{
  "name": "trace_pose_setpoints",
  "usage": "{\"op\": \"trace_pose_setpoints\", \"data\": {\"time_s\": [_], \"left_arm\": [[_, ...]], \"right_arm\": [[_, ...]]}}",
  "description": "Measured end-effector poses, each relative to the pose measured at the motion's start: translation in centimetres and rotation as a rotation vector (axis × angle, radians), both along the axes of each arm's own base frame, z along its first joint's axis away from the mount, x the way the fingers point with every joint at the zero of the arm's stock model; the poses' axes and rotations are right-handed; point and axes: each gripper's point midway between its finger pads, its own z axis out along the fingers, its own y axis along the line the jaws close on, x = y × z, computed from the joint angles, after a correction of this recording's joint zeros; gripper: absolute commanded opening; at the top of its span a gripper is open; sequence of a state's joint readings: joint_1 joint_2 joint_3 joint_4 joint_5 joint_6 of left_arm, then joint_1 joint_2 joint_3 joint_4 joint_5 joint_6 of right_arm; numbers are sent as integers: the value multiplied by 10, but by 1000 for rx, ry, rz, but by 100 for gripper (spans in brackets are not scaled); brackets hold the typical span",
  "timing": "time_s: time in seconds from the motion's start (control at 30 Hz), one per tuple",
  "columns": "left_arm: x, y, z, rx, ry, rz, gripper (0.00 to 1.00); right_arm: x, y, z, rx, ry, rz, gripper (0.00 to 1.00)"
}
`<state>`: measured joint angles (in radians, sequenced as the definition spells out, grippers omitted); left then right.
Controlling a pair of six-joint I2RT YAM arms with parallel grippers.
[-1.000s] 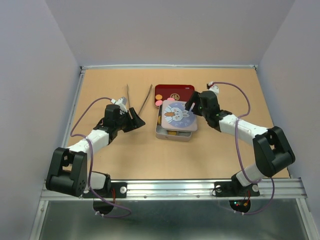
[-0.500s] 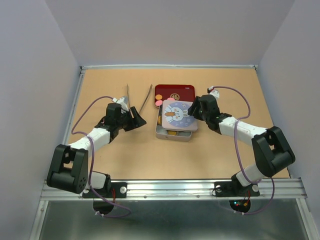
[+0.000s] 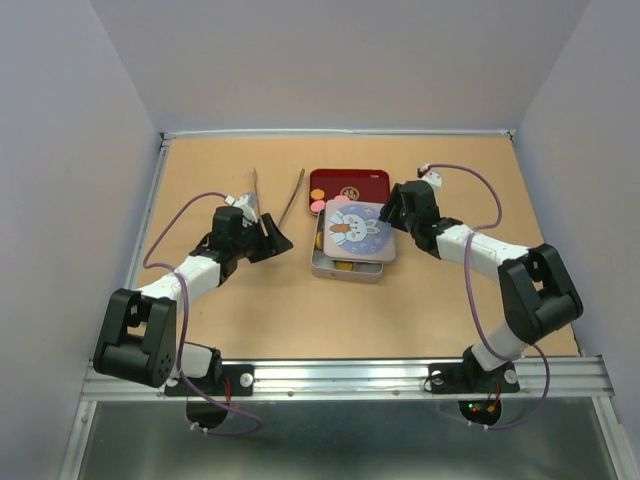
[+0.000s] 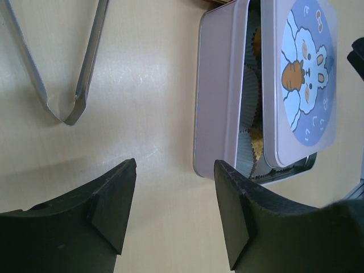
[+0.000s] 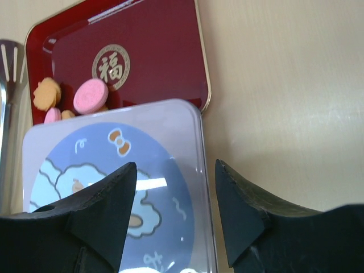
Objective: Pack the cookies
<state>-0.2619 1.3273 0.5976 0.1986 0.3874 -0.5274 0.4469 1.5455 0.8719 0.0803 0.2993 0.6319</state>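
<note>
My right fingers (image 5: 114, 210) and left fingers (image 4: 114, 199) spread, empty; pink and orange round cookies (image 5: 85, 96) lie to the left of the right pair, on the red tray.

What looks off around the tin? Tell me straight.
The bunny-print lid sits askew on the silver tin, shifted toward the red tray. This leaves paper cups along the tin's left and near sides uncovered. A few cookies lie unpacked on the tray.
</note>
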Motion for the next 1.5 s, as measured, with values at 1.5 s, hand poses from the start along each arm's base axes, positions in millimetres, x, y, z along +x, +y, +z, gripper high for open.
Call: {"op": "trace_pose_setpoints", "data": {"time_s": [1.5], "left_arm": [[2,-3,4,-7,-21,-8,67]], "right_arm": [[69,12,-20,113,57,-58,63]]}}
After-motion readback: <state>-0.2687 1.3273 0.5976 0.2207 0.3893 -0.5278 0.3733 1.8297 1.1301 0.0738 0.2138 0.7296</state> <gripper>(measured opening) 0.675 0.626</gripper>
